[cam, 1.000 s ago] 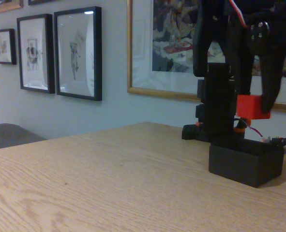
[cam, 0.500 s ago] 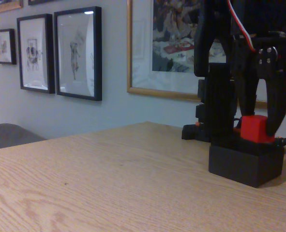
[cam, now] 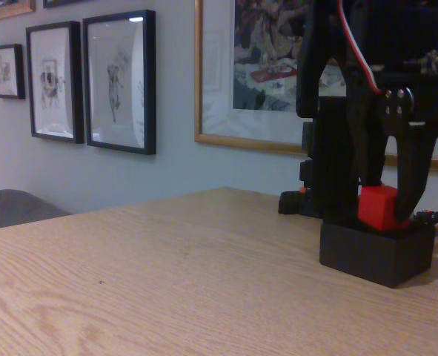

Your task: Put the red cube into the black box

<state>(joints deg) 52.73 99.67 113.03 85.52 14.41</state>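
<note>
- The red cube sat pinched between the two dark fingers of the claw, its lower part already dipping below the rim of the black box.
- The cube was tilted a little, one corner pointing down into the box; whether it touched the box floor could not be told from the fixed view.
- The claw was clamped on the cube, pointing straight down, with one finger on the cube's left and the other on its right.
- The black box stood directly beneath the claw, open-topped, its front wall facing the camera.
- The box rested on the wooden table, whose pale grain stretched far to the left of the claw.
- Just behind the claw and box rose the black base tower of the arm.
- A white and red cable curved down the arm above the claw.
- Well to the left of the claw, on the wall, hung black-framed pictures, and right behind the arm a larger gold-framed picture.
- A grey chair back showed at the far left, beyond the table edge.
</note>
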